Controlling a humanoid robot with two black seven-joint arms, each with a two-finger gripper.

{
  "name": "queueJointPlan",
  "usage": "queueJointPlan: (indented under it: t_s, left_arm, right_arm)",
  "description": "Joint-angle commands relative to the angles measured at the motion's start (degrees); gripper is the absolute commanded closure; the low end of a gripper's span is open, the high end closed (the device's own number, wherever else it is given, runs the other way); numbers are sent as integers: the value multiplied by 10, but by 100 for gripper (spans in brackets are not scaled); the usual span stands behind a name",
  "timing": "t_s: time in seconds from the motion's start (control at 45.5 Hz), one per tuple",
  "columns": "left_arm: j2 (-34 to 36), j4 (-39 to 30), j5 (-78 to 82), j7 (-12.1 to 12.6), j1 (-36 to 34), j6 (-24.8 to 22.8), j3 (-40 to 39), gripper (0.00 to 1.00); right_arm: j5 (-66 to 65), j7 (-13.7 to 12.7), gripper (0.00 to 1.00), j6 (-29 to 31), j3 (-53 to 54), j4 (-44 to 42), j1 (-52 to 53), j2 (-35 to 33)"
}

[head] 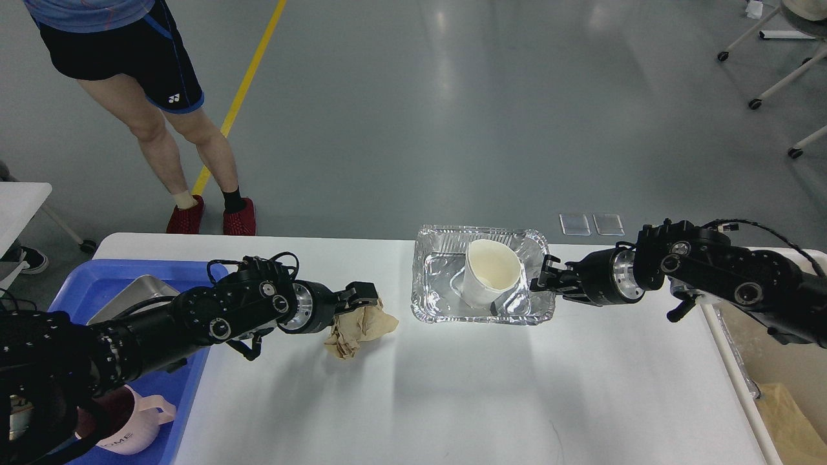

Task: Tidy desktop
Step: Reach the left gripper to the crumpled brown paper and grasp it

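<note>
You're looking at the white worktop (452,387), filling the lower view and carrying the clutter. The blue tray (97,278) is sitting at its left edge, with a pink mug (129,423) and a metal pan (129,297) in it. The foil tray (481,274) is sitting at the far middle, with a white paper cup (488,274) leaning inside.

Your right tool (539,282) is resting at the foil tray's right rim — too dark and end-on, so I cannot tell its opening. Your left tool (362,298) is sitting on the crumpled brown paper (358,329), just left of the foil tray; its fingers are dark against the wad, so I cannot tell whether it is gripping.

Probable step: grabbing the paper wad. To be doing it well, you're wanting the fingers straddling the bulk of the wad, not a loose flap — closing firmly, since it squashes. Lift straight before swinging away, staying apart from the foil tray.
</note>
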Motion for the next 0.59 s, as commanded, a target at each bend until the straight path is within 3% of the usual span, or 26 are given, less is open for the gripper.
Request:
queueJointPlan:
  t_s: [0.0,0.242,0.571]
  left_arm:
    - [-34,29,-1,-2,1,4,12,4]
    - [-60,52,0,-2,8,7,14,9]
    - [-60,52,0,5,23,6,14,66]
  right_arm:
    - [0,0,100,0,0,1,-1,-2]
    - [0,0,100,0,0,0,-5,-3]
    - [0,0,100,0,0,0,-8,-3]
